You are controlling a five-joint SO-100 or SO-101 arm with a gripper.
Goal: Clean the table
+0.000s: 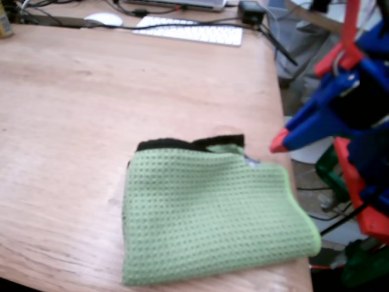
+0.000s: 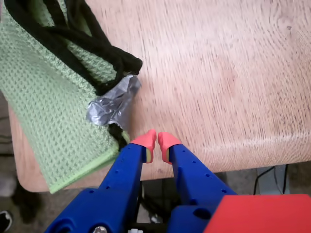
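Observation:
The light-brown wooden table (image 1: 91, 109) fills the fixed view and also shows in the wrist view (image 2: 218, 63). A folded green waffle cloth (image 1: 206, 219) with a black edge lies near its right front edge. In the wrist view the cloth (image 2: 43, 97) is at the left, with a black trim and a grey tape scrap (image 2: 114, 104) on its corner. My blue gripper with red tips (image 2: 156, 141) is shut and empty, tips close beside the cloth's taped corner, above the table edge. In the fixed view the gripper (image 1: 281, 141) hovers just off the table's right edge.
At the table's far edge lie a white keyboard (image 1: 188, 30), a white mouse (image 1: 103, 19) and black cables (image 1: 267, 30). Past the right edge the floor lies below, with the red and blue arm body (image 1: 358, 121).

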